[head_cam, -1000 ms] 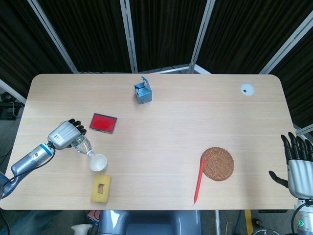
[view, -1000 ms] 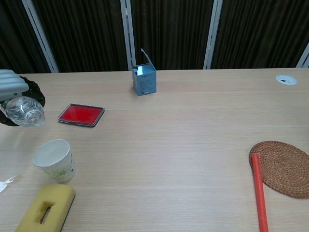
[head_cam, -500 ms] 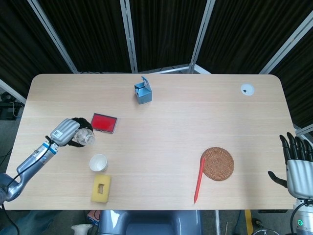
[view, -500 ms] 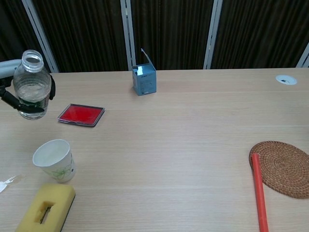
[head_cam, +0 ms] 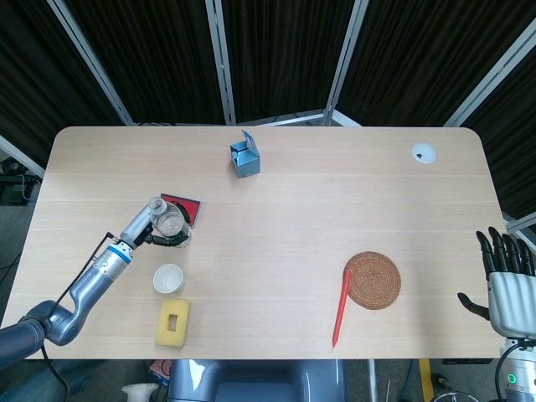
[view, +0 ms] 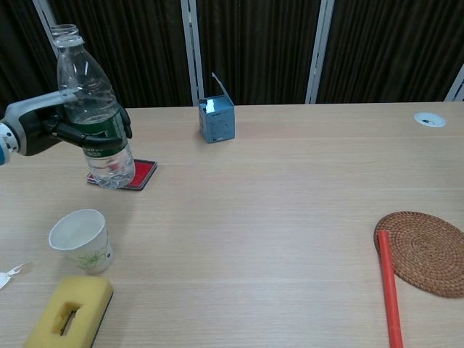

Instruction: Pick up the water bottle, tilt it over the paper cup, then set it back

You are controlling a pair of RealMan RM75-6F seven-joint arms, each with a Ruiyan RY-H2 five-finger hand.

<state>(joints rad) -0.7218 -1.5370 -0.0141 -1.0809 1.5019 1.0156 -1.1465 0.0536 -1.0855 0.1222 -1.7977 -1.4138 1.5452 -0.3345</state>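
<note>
Nearest the robot, at the table's front-left corner, a yellow sponge (view: 69, 310) lies just in front of the paper cup (view: 80, 240), which stands upright and apart from everything else. Beyond the cup, the left hand (view: 69, 123) wraps its fingers around the middle of the water bottle (view: 93, 109), holding it nearly upright, uncapped, with its base low over the near edge of the red tray (view: 138, 172). That is the main risk, I judge: set down here, the base could land half on the tray's rim and topple, spilling through the open neck. A loose grip on the smooth plastic could also let it slip. Off to the far right, the right hand (head_cam: 507, 283) hangs beside the table edge, fingers spread and empty, near the woven coaster (head_cam: 373, 280) and red pen (head_cam: 340, 306).
</note>
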